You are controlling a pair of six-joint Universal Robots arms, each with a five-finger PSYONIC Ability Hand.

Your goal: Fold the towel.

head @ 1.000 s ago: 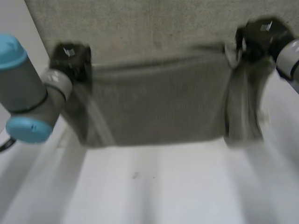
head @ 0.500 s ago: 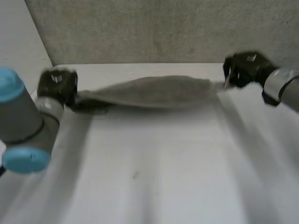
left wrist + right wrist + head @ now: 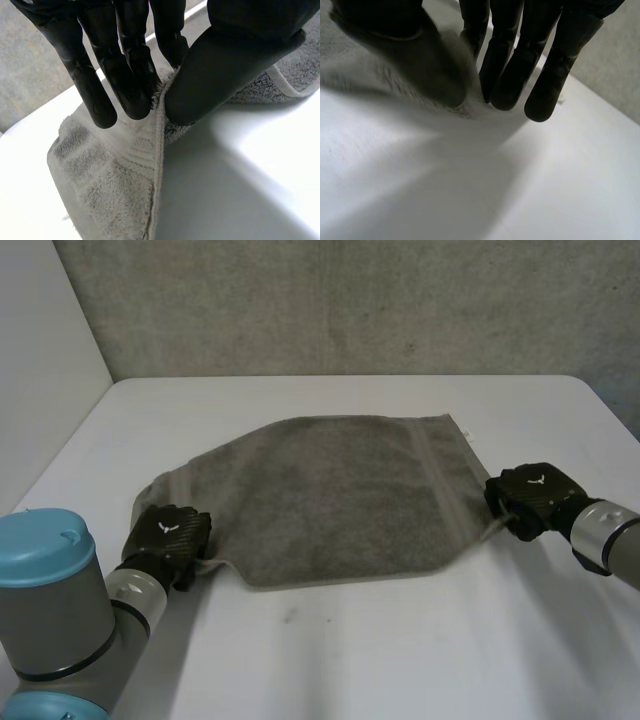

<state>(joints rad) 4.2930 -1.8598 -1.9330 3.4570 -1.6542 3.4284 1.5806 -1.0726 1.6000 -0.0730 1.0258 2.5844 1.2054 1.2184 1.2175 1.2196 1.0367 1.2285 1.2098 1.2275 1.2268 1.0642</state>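
A grey towel [image 3: 330, 500] lies spread flat on the white table [image 3: 400, 660], slightly askew, with a woven band near its right end. My left hand [image 3: 170, 535] is at the towel's near-left corner. In the left wrist view its fingers [image 3: 130, 75] and thumb pinch the hemmed edge of the towel [image 3: 110, 180], which bunches below them. My right hand [image 3: 530, 500] is at the near-right corner. In the right wrist view its thumb and fingers [image 3: 505, 75] close round the tip of the towel [image 3: 360, 70] just above the table.
A grey wall [image 3: 350, 300] rises behind the table's far edge. The table's left edge runs beside my left arm [image 3: 50, 600]. Bare tabletop stretches in front of the towel and to its right.
The towel hung lifted between both hands, was swung forward and down, and now lies spread on the table. Both hands have come down and toward me, still at its near corners.
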